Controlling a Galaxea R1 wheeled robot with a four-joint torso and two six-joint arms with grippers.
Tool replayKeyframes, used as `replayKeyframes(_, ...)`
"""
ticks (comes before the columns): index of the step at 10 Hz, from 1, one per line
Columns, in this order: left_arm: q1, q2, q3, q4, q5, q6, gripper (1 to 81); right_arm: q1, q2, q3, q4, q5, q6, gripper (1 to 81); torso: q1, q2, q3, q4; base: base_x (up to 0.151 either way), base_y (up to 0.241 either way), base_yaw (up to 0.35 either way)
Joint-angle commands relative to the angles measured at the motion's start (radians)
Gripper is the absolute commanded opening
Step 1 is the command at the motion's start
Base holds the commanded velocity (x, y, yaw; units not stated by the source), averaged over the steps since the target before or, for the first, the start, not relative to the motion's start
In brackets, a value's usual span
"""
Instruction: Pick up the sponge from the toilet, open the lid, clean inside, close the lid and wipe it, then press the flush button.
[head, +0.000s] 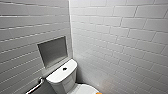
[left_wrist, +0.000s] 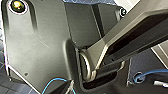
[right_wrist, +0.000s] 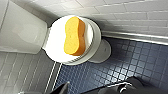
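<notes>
In the head view, a chrome metal grab rail (head: 36, 86) runs along the white tiled left wall (head: 22, 30) at the lower left. Right of it, a square grey recessed niche (head: 52, 51) is set into that wall. Below the niche stands the white glossy ceramic toilet (head: 60, 81), its rectangular tank against the wall. The small dark round flush button (head: 64, 68) sits in the middle of the tank top. Further right, the white oval plastic lid (head: 86, 89) is down over the bowl. At its right edge, a sliver shows of the small orange figure-eight foam sponge (head: 99, 93). The second white tiled wall (head: 125, 37) takes up the right side.

The left wrist view shows the robot's own dark plate, a thin blue cable (left_wrist: 53, 83) and dark blue floor tiles (left_wrist: 140, 61). I cannot tell whether the left gripper is open or closed, or whether it has hold of anything.

The right wrist view looks down on the toilet. The sponge (right_wrist: 74, 36) lies flat on the closed lid (right_wrist: 56, 47), crosswise and roughly centred, with nothing touching it. The tank (right_wrist: 20, 27) is just beside the lid. Small square dark blue floor tiles (right_wrist: 130, 62) surround the base. The right gripper is open.
</notes>
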Motion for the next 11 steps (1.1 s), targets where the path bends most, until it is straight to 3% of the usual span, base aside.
replayKeyframes(1, -0.013, -0.005, 0.013, -0.005, 0.053, 0.003, 81.1, 0.118, -0.049, 0.018, -0.017, -0.054, 0.003, 81.1, 0.063, -0.097, -0.091, 0.000, 0.000, 0.000, 0.000)
replayKeyframes(3, -0.010, 0.000, 0.013, -0.005, 0.053, 0.003, 81.1, 0.167, -0.034, 0.018, -0.017, -0.088, 0.003, 81.1, 0.109, -0.170, -0.142, 0.000, 0.000, 0.000, 0.000)
replayKeyframes(4, -0.004, 0.000, 0.013, -0.005, 0.053, 0.003, 81.1, 0.201, -0.016, 0.013, -0.016, -0.118, 0.003, 81.1, 0.133, -0.207, -0.099, 0.000, 0.000, 0.000, 0.000)
replayKeyframes(7, 0.041, 0.011, 0.011, -0.005, 0.050, 0.001, 81.1, 0.289, 0.090, -0.024, -0.014, -0.209, 0.003, 81.1, 0.198, -0.308, -0.133, 0.000, 0.000, 0.000, 0.000)
replayKeyframes(10, 0.111, 0.003, -0.008, -0.003, -0.062, -0.002, 81.1, 0.322, 0.207, -0.100, -0.013, -0.260, 0.003, 81.1, 0.266, -0.415, -0.136, 0.000, 0.000, 0.000, 0.000)
replayKeyframes(11, 0.123, 0.006, -0.008, -0.002, -0.062, -0.002, 81.1, 0.325, 0.218, -0.111, -0.013, -0.260, 0.005, 81.1, 0.289, -0.452, -0.177, 0.000, 0.000, 0.000, 0.000)
